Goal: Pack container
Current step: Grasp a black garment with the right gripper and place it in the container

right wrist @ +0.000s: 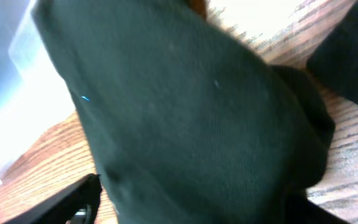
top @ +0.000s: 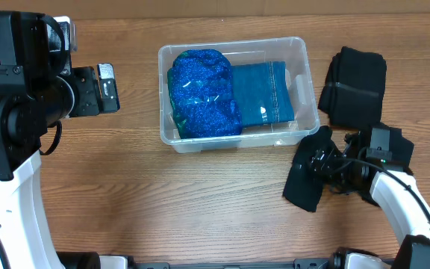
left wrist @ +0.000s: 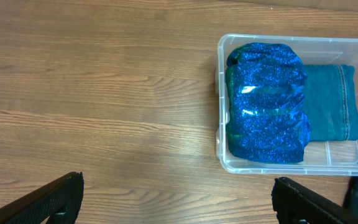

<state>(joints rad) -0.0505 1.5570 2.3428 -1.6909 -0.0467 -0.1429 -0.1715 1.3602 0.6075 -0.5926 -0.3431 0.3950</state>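
Note:
The clear plastic container [top: 303, 58] stands mid-table. It holds a sparkly blue garment [top: 204, 93] on its left and a folded teal denim garment [top: 263, 93] on its right; both also show in the left wrist view, the container [left wrist: 220, 112] at right. My right gripper [top: 321, 166] is just off the container's front right corner, against a black garment [top: 304, 183]. That garment [right wrist: 191, 118] fills the right wrist view between the spread fingers; the right finger is partly hidden. My left gripper [left wrist: 178, 199] is open and empty above bare table, left of the container.
A second pile of black clothing [top: 353, 84] lies to the right of the container, behind my right arm. Wooden tabletop [top: 148, 194] lies in front of and left of the container.

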